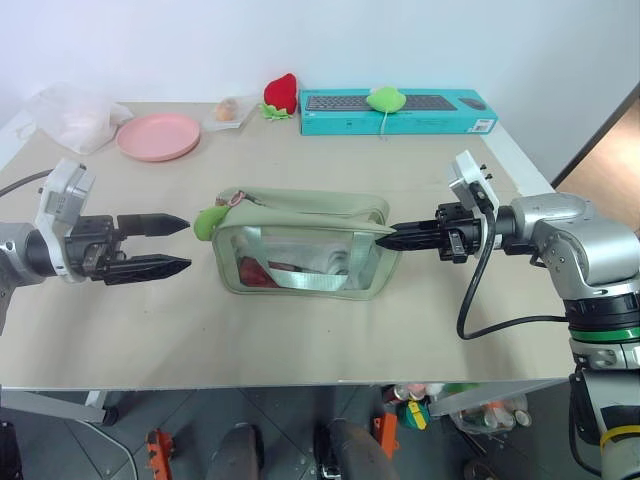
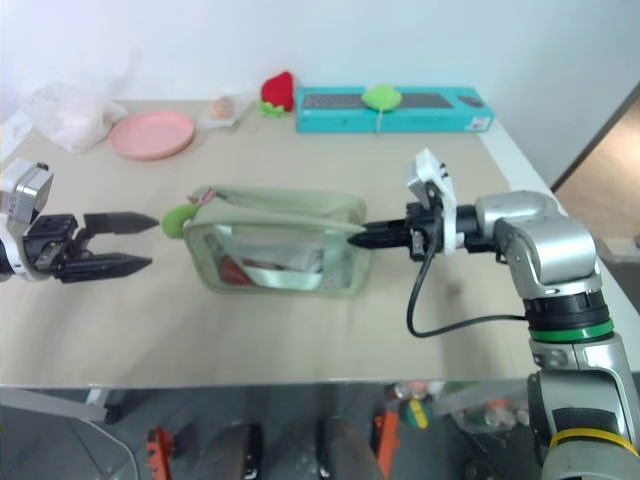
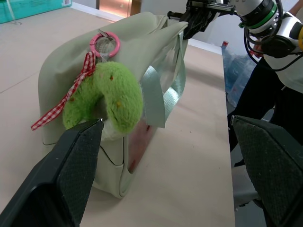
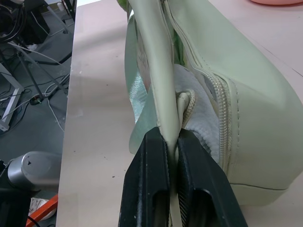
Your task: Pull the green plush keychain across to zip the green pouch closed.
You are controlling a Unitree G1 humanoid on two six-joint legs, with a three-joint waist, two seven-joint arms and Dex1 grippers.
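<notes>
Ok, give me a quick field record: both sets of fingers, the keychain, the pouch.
left fingers: left gripper open, apart from the green plush keychain
right fingers: right gripper shut on the top edge of the green pouch, at its right end
keychain: hangs at the pouch's left end on a pink ring, unheld
zipper: open along the top
table: tan table under the pouch

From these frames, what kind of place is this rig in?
Probably an indoor lab or test room. A plain table against a white wall holds staged props: the pouch, a pink plate and a boxed keyboard. The right wrist view shows loose cables on the floor.
</notes>
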